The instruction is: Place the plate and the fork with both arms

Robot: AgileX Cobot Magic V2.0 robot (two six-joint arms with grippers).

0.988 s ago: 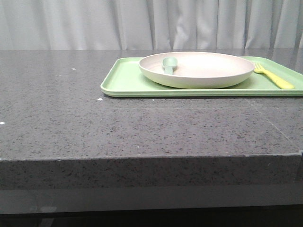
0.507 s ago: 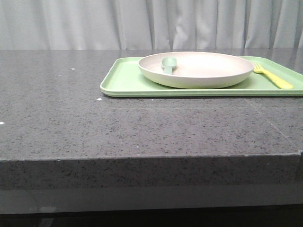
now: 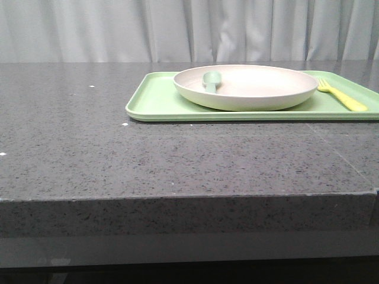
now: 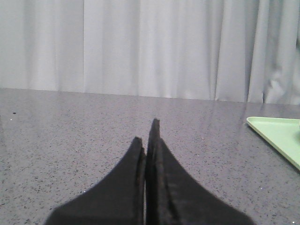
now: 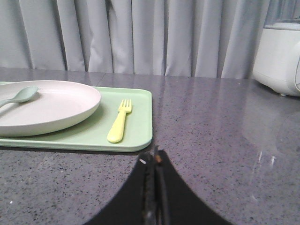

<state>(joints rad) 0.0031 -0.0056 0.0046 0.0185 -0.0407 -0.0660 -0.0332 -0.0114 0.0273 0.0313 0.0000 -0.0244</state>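
The plate (image 3: 246,87) sits on a light green tray (image 3: 155,102) on the grey surface (image 3: 148,160). A pale green spoon (image 3: 210,80) lies in the plate. The yellow fork (image 3: 342,96) lies on the tray, just beside the plate. The left end effector (image 4: 149,138) is pressed closed and holds nothing. The right end effector (image 5: 154,157) is closed and empty too.
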